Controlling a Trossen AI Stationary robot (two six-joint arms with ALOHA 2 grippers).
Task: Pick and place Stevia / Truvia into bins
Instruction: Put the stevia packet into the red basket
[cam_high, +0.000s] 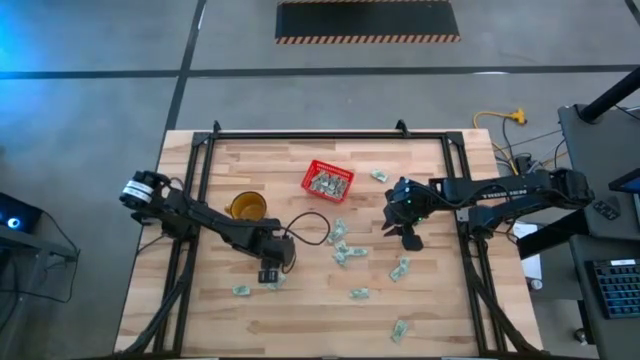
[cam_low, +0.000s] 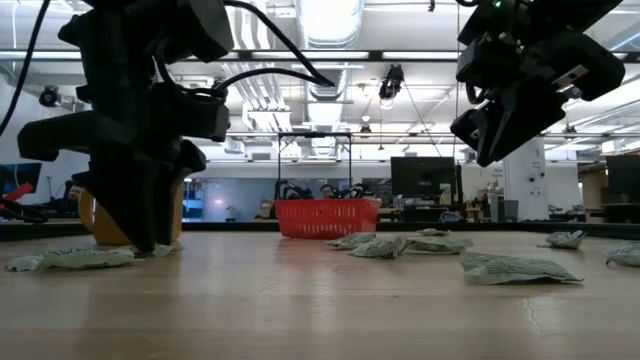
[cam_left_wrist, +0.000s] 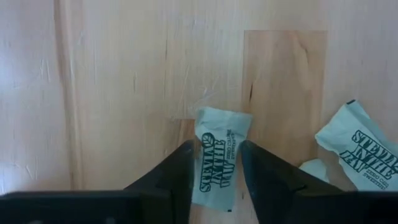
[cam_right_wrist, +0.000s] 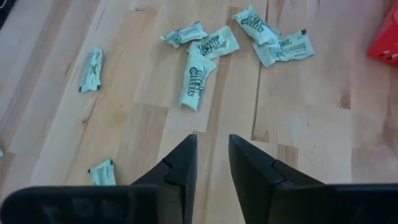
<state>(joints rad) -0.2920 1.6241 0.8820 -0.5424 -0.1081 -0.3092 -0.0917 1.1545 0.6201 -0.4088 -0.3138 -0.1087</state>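
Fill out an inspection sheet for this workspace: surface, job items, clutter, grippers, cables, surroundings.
Surface: pale wood table inside a black frame.
Job items: red basket near the far edge, already holding sachets; loose Stevia sachets scattered mid-table and toward the near edge.
Clutter: yellow cup beside the left arm.
Grippers: left gripper down at the table, fingers either side of one sachet; right gripper raised above the table, nothing between its fingers.
Cables: black cable looping over the table from the left arm; yellow cord on the floor.
Surroundings: open workshop hall; keyboard to the right.
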